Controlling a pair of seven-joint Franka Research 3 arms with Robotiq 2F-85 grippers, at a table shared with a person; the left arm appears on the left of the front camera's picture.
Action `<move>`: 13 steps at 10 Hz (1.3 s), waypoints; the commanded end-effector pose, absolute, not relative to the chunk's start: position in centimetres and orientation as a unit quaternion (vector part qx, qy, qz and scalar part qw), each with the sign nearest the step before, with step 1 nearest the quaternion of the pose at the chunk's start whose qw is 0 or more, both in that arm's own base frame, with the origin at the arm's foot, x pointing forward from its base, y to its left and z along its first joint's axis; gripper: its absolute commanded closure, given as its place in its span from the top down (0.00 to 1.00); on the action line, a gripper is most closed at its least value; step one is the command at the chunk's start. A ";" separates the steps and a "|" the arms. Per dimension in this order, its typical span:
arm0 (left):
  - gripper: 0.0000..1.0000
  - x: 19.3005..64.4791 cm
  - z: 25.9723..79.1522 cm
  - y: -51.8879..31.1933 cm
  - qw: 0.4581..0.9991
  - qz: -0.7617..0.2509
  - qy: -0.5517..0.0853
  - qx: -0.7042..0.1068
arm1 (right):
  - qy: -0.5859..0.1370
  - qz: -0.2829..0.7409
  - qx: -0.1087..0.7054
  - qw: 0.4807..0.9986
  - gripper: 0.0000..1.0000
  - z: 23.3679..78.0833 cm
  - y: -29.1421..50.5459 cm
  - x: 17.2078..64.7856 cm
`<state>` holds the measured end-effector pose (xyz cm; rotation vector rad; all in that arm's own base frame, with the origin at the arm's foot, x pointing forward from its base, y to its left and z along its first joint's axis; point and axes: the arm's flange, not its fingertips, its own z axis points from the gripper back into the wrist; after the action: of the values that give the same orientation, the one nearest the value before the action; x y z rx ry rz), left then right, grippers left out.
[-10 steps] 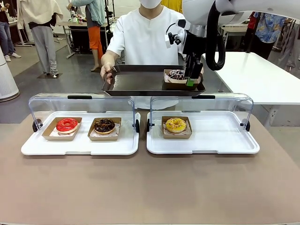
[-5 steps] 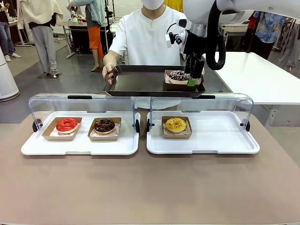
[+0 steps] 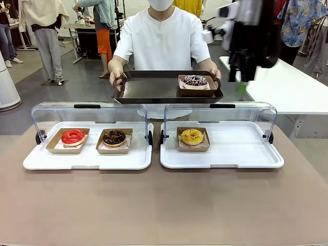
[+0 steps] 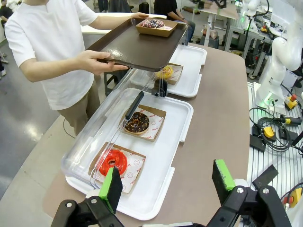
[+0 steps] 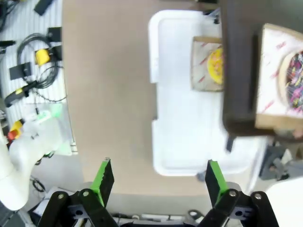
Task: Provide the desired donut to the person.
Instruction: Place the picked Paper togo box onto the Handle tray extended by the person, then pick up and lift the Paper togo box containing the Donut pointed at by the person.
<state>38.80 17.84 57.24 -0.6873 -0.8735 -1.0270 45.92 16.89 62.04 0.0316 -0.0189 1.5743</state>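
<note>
Sitting on held tray (image 3: 154,91), sprinkled donut (image 3: 195,80), right jaws spread empty, apparently clear of it

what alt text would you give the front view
A person holds a dark tray carrying a sprinkled donut, the right arm blurred beside it. On the table, two open cases hold a red donut, a chocolate donut and a yellow donut.

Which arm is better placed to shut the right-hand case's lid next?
Right, probably: the right gripper hangs open over that case's raised lid, while the left gripper sits open by the left case.
</note>
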 end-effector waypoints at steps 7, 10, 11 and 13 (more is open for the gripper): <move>1.00 38.7 57.4 17.8 0.726 -0.467 -0.397 -0.313 | -0.096 0.686 0.031 0.720 1.00 60.1 3.3 41.8; 1.00 38.7 57.4 17.8 0.726 -0.467 -0.397 -0.313 | -0.082 0.677 0.017 0.731 1.00 60.8 3.0 41.5; 1.00 38.7 57.4 17.8 0.726 -0.467 -0.397 -0.313 | -0.082 0.677 0.017 0.731 1.00 60.8 3.0 41.5; 1.00 38.7 57.4 17.8 0.726 -0.467 -0.397 -0.313 | -0.082 0.677 0.017 0.731 1.00 60.8 3.0 41.5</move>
<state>38.80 17.84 57.25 -0.6871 -0.8736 -1.0270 41.72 2.82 60.73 0.0369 -0.1896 1.5074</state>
